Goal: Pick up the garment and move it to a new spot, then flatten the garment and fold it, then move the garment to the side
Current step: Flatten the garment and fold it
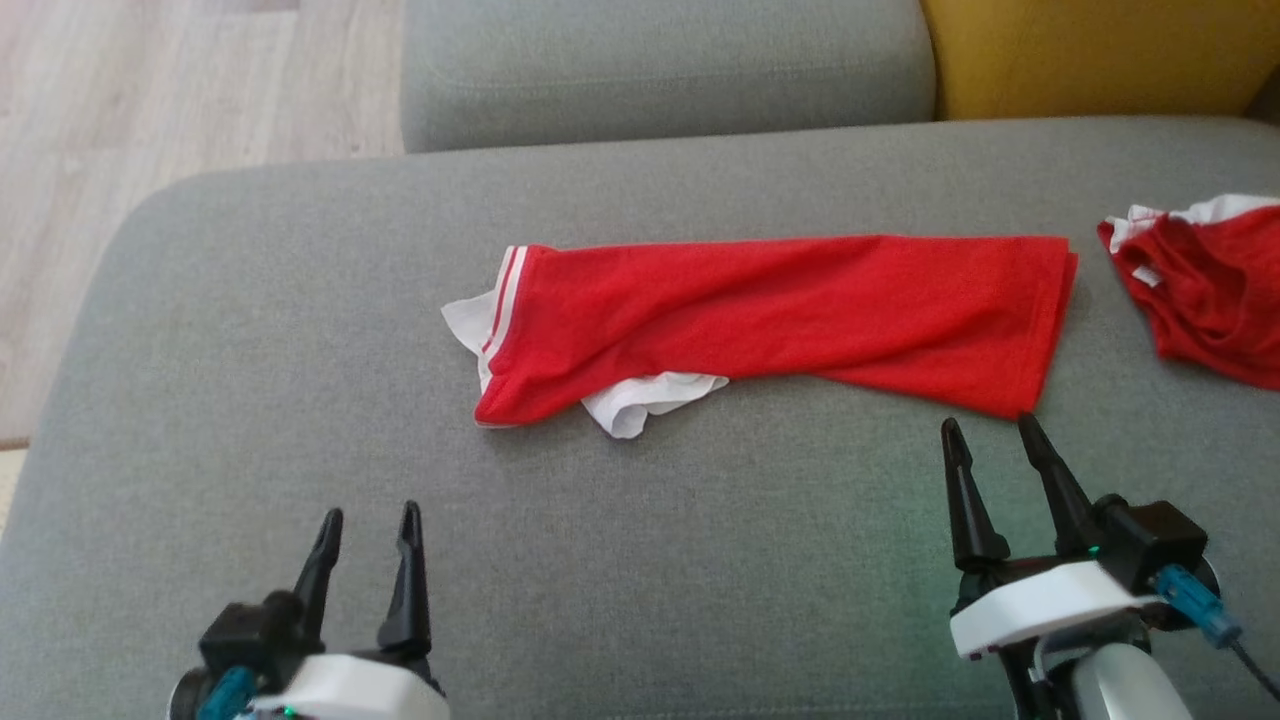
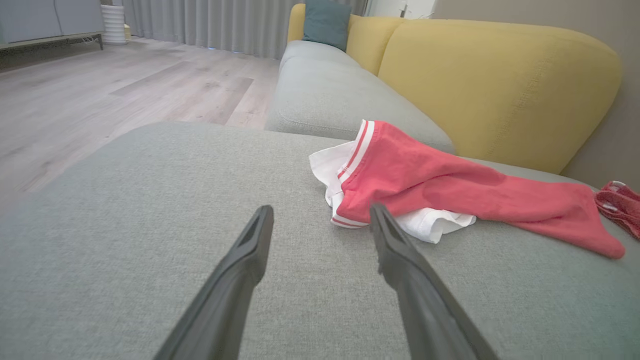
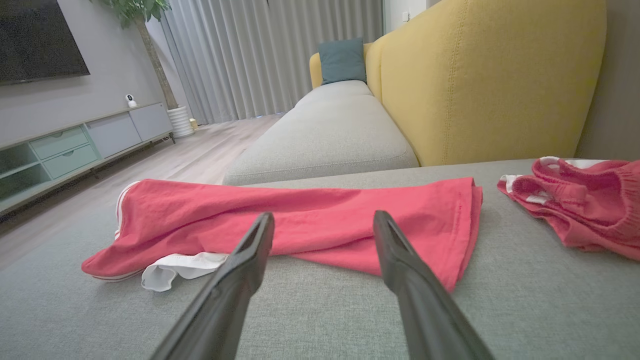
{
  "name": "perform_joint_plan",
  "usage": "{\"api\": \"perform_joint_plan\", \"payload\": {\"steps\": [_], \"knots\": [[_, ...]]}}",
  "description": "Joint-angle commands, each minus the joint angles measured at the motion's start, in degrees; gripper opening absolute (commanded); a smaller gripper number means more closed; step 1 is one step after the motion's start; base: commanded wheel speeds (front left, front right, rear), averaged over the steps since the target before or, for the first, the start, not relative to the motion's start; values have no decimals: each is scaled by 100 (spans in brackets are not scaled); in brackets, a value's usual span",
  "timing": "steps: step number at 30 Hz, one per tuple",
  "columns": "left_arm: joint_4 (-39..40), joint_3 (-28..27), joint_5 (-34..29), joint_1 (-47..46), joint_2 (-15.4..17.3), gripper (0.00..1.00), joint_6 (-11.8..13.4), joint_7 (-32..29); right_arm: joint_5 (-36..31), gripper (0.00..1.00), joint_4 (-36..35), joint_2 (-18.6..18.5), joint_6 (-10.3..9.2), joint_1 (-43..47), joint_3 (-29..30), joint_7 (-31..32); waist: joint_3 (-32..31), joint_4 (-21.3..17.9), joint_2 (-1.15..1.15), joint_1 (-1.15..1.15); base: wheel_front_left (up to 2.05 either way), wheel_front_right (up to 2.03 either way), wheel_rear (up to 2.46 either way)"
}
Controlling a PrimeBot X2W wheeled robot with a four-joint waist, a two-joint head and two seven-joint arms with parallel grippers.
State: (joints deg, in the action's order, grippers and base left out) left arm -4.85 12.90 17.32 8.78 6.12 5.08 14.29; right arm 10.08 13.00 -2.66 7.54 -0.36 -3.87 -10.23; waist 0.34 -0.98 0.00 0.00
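Both end effectors have their two long, dark, tapering fingers spread apart with nothing between them. The left end effector hangs over the near left part of the grey sofa cushion, well short of the cloth. The right end effector sits toward the near right, its fingertips just beside the garment's near right corner; they do not touch it.

The garment lies across the middle of the cushion as a long, roughly rectangular band of thin red knit, running from left to right. Soft creases run along its length. Its right end is a straight hemmed edge with layers stacked. Its left end carries two narrow white stripes, and loose white fabric bunches out from under it at the left and along the near edge. From the right wrist view the same band lies low on the cushion, rumpled rather than smooth.

A second garment, red with white trim and crumpled in a heap, rests at the cushion's right edge, apart from the first.

The cushion is a coarse woven grey fabric with a rounded far left corner. Beyond its far edge sit another grey cushion and a mustard-yellow backrest. Pale wood-grain floor lies past the left edge.
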Motion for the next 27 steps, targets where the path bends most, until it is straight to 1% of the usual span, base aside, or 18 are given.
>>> {"api": "perform_joint_plan", "payload": {"steps": [1,6,7,13,19,24,25,26,27], "knots": [[85,-108,-63,-494,-12,100,-47,69,-12,100,-224,-21,-5,-194,-174,-30,128,-56,0,0,0,0,0],[-243,110,-184,-1046,57,100,-230,-114,-14,100,-277,-21,-5,-347,-219,-45,511,-211,0,0,0,0,0],[-243,110,-184,-1046,57,100,-230,-114,-14,100,-277,-21,-5,-347,-219,-45,511,-211,0,0,0,0,0],[-849,305,-351,-1844,134,100,-410,-288,-7,100,-285,-21,-5,-616,-252,-104,1088,-472,0,0,0,0,0],[-1432,276,-389,-2504,202,100,-453,-299,27,100,-256,-21,-5,-829,-256,-200,1554,-667,0,0,0,0,0],[-1927,264,-426,-2882,270,100,-428,-385,65,100,-177,-21,-5,-970,-262,-282,1748,-742,0,0,0,0,0],[-1997,272,-425,-2932,270,84,-432,-389,70,100,-157,-21,-5,-987,-261,-297,1762,-745,0,0,0,0,0],[-2049,284,-422,-2971,259,39,-438,-378,75,100,-138,-21,-5,-998,-260,-311,1769,-745,0,0,0,0,0],[-2085,300,-418,-3002,244,0,-450,-361,79,100,-118,-21,-5,-1007,-257,-323,1773,-741,0,0,0,0,0]]}}
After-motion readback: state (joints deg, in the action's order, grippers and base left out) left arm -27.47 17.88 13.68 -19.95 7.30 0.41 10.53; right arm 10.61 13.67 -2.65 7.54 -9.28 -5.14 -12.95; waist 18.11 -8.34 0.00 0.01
